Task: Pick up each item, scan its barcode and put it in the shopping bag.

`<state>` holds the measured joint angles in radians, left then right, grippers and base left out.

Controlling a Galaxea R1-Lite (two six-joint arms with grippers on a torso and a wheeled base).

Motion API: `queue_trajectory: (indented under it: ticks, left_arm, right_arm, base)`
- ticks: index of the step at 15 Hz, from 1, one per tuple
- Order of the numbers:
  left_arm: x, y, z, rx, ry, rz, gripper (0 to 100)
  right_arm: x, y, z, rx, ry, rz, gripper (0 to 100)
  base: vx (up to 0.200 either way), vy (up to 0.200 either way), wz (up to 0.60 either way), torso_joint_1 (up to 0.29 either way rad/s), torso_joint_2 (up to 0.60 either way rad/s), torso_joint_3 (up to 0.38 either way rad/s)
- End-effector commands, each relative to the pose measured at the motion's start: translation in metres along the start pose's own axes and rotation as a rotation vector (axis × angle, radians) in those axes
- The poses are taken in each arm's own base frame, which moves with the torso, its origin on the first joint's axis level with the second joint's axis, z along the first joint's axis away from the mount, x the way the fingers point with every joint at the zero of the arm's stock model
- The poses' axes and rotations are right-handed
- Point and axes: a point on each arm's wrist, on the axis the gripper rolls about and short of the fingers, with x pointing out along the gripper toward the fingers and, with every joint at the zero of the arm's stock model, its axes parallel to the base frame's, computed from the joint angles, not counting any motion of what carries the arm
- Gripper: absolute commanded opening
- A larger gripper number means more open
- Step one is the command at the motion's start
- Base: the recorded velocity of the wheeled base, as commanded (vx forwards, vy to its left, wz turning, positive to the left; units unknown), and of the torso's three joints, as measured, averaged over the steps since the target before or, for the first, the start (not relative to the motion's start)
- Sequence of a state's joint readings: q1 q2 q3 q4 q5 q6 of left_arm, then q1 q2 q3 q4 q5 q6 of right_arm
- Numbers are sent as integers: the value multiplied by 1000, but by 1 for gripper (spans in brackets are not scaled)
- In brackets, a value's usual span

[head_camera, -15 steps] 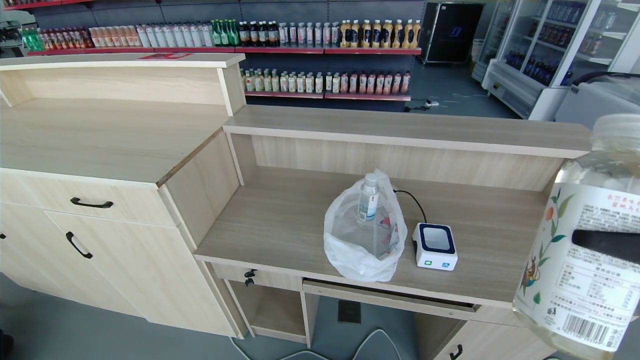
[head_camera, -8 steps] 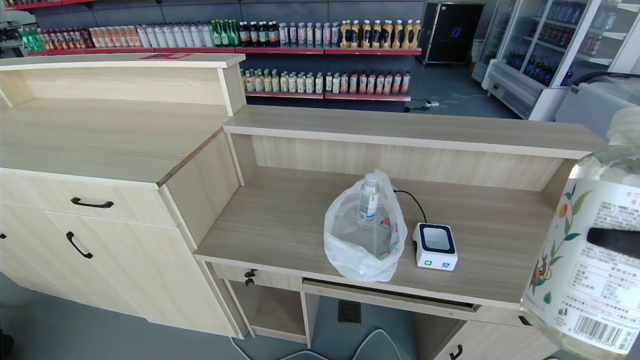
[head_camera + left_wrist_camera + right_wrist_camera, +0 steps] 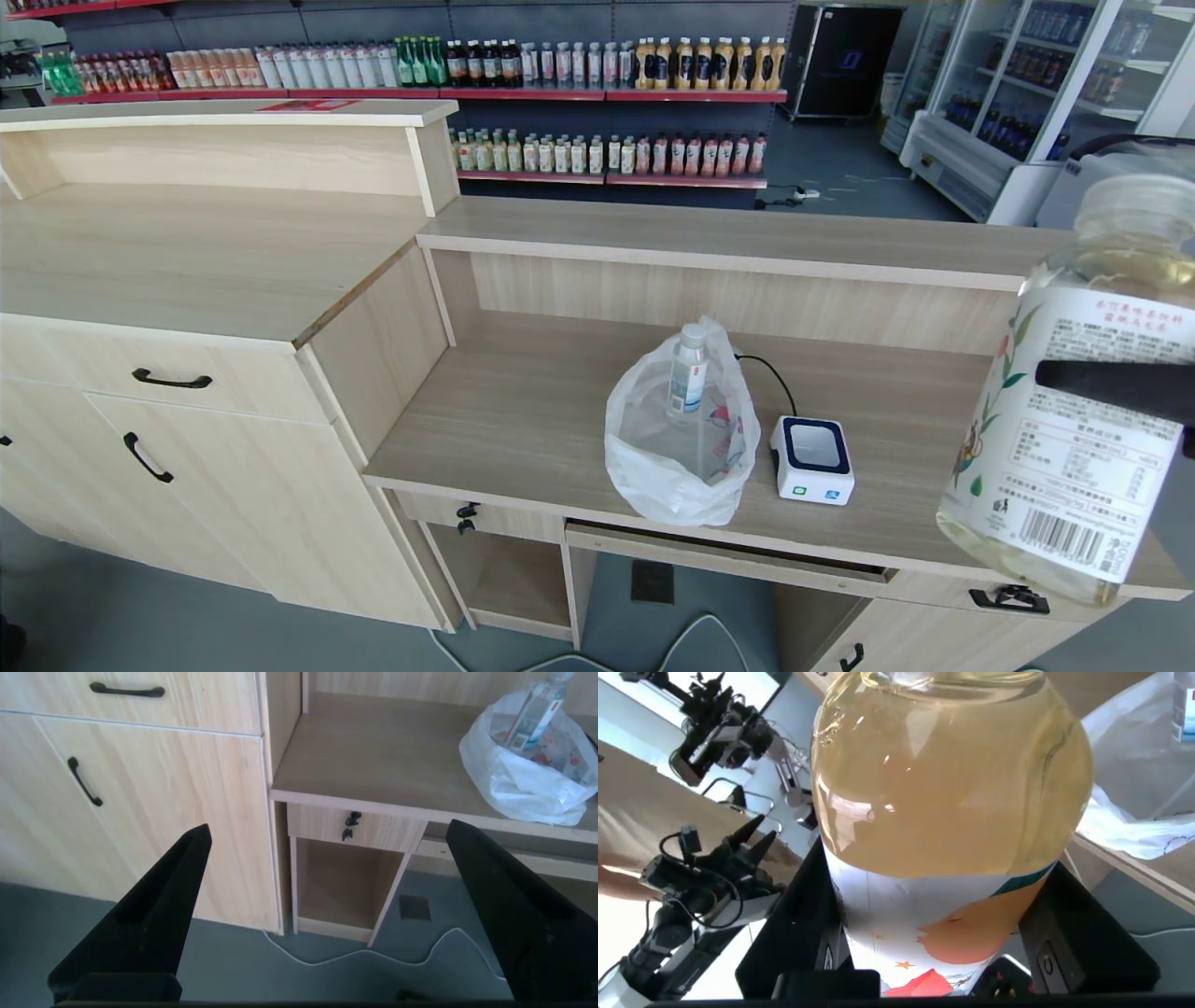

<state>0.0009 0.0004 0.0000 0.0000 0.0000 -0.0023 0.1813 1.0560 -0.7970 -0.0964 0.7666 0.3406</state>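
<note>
Table [image 3: 523, 411]: bag [image 3: 653, 467], scanner [image 3: 812, 457]. My right hand [image 3: 934, 952], clamped on bottle [image 3: 1074, 420], held it up right of scanner; scan next. Left hand [image 3: 327, 915] apart.

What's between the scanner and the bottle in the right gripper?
Head view: bare counter between scanner and bottle; the shopping bag sits on the scanner's other side.

The bottle [image 3: 1064, 467] was pale yellow, its white label patterned with green leaves. The bag [image 3: 653, 467] was translucent white, the scanner [image 3: 812, 461] white and navy.
</note>
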Motion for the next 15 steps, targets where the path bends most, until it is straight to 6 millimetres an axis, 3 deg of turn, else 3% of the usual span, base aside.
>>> queue_trajectory:
  ticks: [1, 15]
  left_arm:
    - [0, 0, 0, -1, 0, 1, 100]
    - [0, 0, 0, -1, 0, 1, 100]
  right_arm:
    - [3, -3, 0, 12, 12, 1, 0]
    - [-10, 15, -9, 60, 25, 47, 0]
  base:
    - [0, 0, 0, 0, 0, 0]
    - [0, 0, 0, 0, 0, 0]
